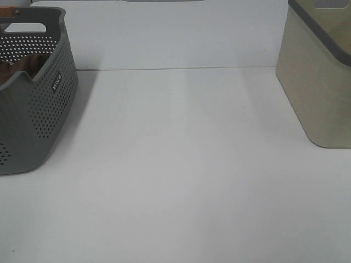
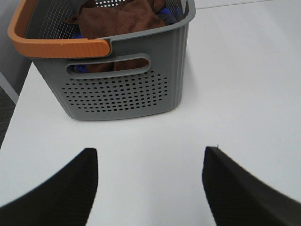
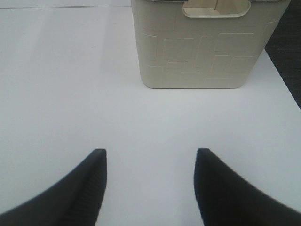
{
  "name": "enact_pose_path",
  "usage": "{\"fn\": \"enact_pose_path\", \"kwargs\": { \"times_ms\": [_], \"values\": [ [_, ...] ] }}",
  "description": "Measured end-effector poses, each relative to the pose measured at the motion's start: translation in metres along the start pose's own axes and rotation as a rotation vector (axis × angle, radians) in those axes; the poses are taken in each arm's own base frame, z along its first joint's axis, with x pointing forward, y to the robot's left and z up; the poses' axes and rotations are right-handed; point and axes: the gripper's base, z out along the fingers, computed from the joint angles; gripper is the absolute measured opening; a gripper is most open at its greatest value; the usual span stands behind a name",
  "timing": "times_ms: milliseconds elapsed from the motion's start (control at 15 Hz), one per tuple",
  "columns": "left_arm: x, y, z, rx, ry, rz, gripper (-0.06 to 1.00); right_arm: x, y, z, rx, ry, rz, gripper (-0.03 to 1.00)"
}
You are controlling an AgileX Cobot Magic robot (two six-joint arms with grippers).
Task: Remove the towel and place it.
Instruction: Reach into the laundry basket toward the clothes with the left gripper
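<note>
Towel [image 2: 120, 21] is lying bunched inside the grey basket [image 2: 122, 94], its reddish-brown folds heaping up to about rim level, with a blue cloth [image 2: 165, 17] peeking out beside and beneath it. From the high camera only a sliver of the towel is showing over the basket wall at the far left of the table [image 1: 175, 181].

The left gripper [image 2: 149, 155] is hovering over bare table near the basket, its jaws standing wide apart and carrying nothing. The right gripper [image 3: 150, 153] is likewise spread and empty, and is facing a beige bin [image 3: 207, 47] on the other side of the table, well apart from the basket.

Trouble is likely coming from the tangle: a grasp taken too deep could be dragging the blue cloth up along with the towel. The basket looks light (perforated plastic), so a snagged fold might be lifting or sliding it too. A long cloth pulled out low could also be catching on the rim.

Standing in the way is the orange handle [image 2: 56, 47] — it is resting along the rim on the left, curving round to the side nearest the left gripper, so a reach is probably having to clear it before dropping in. Otherwise the table between basket and bin is lying bare.
</note>
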Motion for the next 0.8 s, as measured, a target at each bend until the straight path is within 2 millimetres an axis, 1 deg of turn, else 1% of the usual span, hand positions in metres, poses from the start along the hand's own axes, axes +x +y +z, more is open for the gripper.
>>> {"fn": "enact_pose_path", "kwargs": {
  "times_ms": [800],
  "values": [
    [0.0, 0.0, 0.0, 0.0, 0.0, 0.0, 0.62, 0.0, 0.0, 0.0, 0.0, 0.0, 0.0, 0.54]
  ]
}}
